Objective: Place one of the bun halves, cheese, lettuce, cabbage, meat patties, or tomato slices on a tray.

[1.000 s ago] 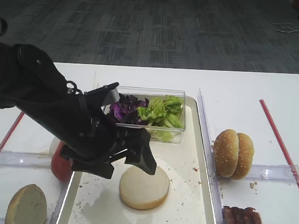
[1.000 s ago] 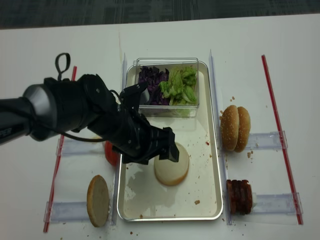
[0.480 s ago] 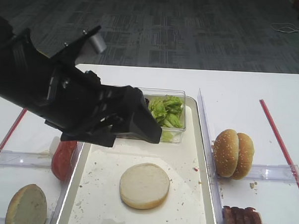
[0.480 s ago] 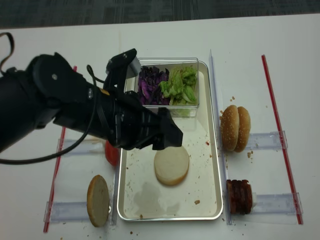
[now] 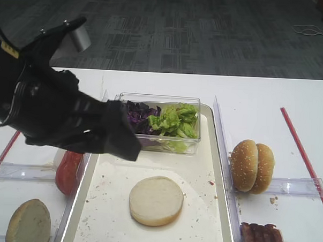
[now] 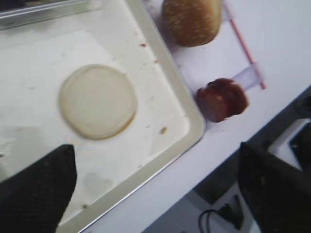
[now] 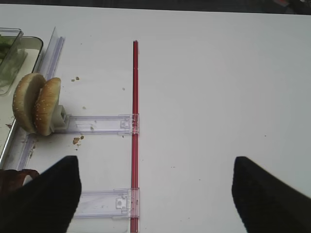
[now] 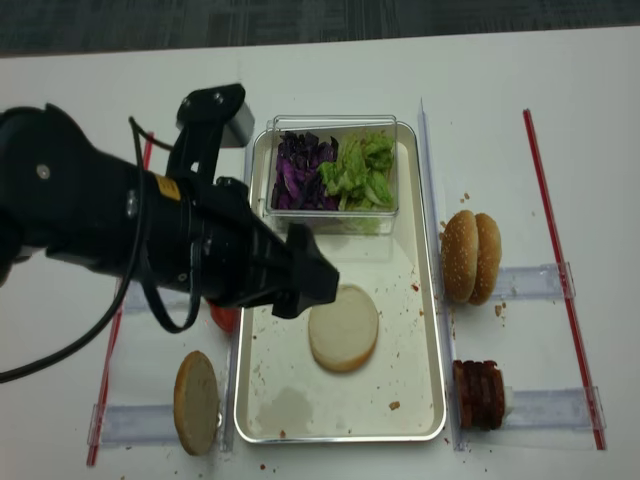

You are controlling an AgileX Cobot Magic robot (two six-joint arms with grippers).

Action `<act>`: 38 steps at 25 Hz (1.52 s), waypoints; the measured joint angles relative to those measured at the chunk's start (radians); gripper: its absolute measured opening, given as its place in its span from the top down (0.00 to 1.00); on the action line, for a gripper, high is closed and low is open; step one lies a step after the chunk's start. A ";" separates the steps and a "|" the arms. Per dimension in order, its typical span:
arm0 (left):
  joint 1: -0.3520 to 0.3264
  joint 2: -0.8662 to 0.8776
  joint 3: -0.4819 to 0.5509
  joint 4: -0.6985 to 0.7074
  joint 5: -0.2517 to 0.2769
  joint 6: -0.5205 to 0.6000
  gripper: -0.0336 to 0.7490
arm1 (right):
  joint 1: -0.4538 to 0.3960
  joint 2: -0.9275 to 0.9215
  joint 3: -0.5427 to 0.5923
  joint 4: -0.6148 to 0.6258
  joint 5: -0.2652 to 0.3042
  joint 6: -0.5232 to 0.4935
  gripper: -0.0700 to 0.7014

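- Left pincer (image 6: pixel 150 179): jaws spread wide, empty, raised above the tray (image 8: pixel 425 330).
- Bun half (image 8: pixel 343 327): lies cut face up, flat on the tray's middle.
- Right pincer (image 7: pixel 155 194): jaws apart, empty, over the bare surface (image 7: pixel 204 87).
- Risk: a low sweep of the left arm could nudge the bun half or clip the clear box (image 8: pixel 335 165) of lettuce (image 8: pixel 364 170) and cabbage (image 8: pixel 300 172).

The scene is lit evenly and brightly from overhead. Soft shadows are cast on the white table (image 8: pixel 520 120). The left wrist view is softened by blur, and the dark arm (image 5: pixel 49 116) is rendered nearly featureless.
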 joint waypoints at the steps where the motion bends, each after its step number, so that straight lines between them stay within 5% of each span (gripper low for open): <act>1: 0.000 0.000 0.000 0.084 0.012 -0.053 0.13 | 0.000 0.000 0.000 0.000 0.000 0.000 0.06; 8: 0.000 0.000 0.000 0.522 0.150 -0.293 0.13 | 0.000 0.000 0.000 0.000 0.000 0.000 0.06; 18: 0.019 0.000 0.000 0.604 0.195 -0.357 0.13 | 0.000 0.000 0.000 0.000 0.000 0.000 0.06; 31: 0.449 0.000 0.000 0.695 0.279 -0.365 0.14 | 0.000 0.000 0.000 0.000 0.000 0.000 0.06; 38: 0.478 -0.001 0.000 0.718 0.340 -0.365 0.15 | 0.000 0.000 0.000 0.000 0.000 0.000 0.06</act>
